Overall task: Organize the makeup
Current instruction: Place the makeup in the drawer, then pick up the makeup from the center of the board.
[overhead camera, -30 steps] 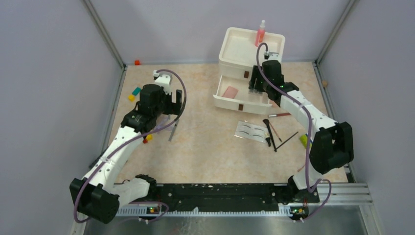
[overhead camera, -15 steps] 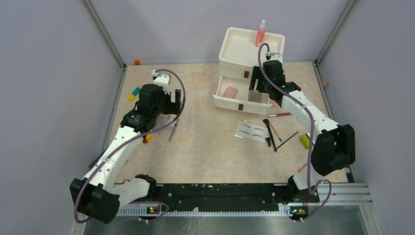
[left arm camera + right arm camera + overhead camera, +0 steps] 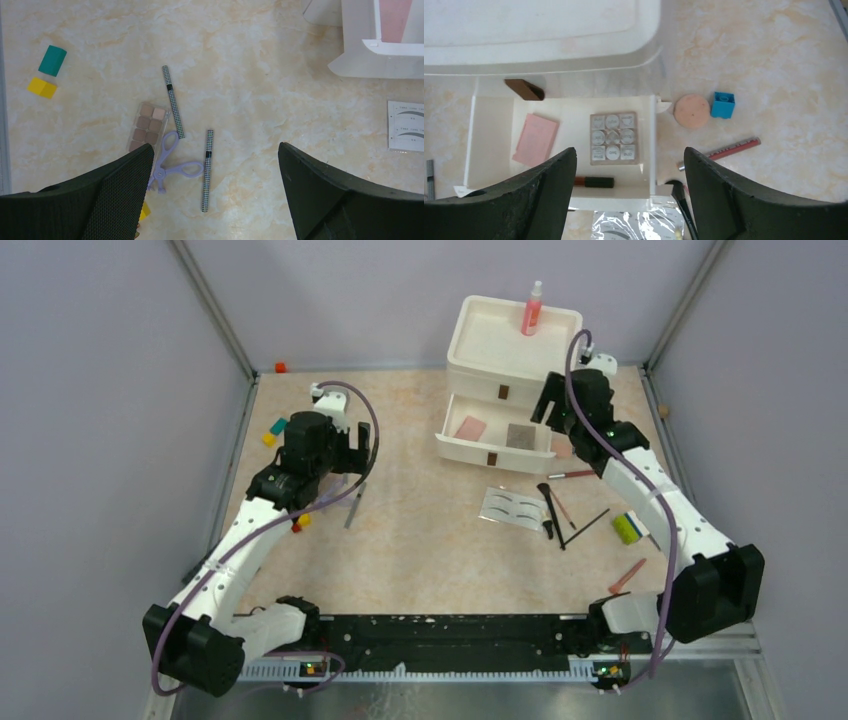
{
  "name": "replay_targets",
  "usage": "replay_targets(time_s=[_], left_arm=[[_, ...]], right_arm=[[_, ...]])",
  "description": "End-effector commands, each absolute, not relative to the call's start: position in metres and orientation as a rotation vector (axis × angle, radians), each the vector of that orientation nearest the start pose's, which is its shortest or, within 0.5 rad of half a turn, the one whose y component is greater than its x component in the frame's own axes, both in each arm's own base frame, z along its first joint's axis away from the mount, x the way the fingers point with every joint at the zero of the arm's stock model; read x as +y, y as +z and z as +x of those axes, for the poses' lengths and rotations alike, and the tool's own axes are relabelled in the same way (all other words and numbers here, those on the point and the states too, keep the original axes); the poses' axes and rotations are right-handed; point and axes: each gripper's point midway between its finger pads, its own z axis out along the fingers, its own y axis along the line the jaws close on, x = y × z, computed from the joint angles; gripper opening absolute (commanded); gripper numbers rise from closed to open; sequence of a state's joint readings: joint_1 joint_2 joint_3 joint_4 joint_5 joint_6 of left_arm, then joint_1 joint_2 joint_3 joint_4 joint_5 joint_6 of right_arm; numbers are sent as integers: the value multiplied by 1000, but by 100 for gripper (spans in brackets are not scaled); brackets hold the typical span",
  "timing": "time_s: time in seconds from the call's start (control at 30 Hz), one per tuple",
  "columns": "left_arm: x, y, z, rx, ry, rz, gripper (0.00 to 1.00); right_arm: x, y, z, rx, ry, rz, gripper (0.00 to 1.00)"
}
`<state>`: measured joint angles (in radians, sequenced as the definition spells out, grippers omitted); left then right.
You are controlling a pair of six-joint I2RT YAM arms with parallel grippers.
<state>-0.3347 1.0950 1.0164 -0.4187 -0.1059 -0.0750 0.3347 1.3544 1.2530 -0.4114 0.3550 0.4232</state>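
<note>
Marble tabletop, eyebrow card cut off

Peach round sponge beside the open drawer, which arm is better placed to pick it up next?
Right, probably. The right gripper hangs open over the drawer, with the sponge just outside its wall; the left gripper is far off, above the checkered pencils.

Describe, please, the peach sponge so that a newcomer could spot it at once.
Find the white drawer unit at the back. Just right of its open drawer lies the sponge, a flat peach disc on the tabletop, beside a square blue block.
</note>
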Motion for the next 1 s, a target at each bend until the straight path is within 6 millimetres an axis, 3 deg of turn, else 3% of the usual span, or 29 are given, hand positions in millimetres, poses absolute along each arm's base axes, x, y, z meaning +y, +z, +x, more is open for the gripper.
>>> replay_targets(time_s=[0.0,0.2,0.33,0.77,0.97], left_arm=[[-97,245,336,2009,-139,194,99],[-99,245,336,2015,-149,193,99],[-97,246,337,2012,-140,176,99],[-96,237,342,2022,-124,169,99],[-101,229,345,2049,-139,182,99]], right_arm=[[55,245,381,2024,42,453,77],[22,229,364,2014,-96,634,78],[-5,218,342,1954,-241,946,81],[-17,186,308,1967,-291,1015,83],[-15,158,294,2028,-294,1023,83]])
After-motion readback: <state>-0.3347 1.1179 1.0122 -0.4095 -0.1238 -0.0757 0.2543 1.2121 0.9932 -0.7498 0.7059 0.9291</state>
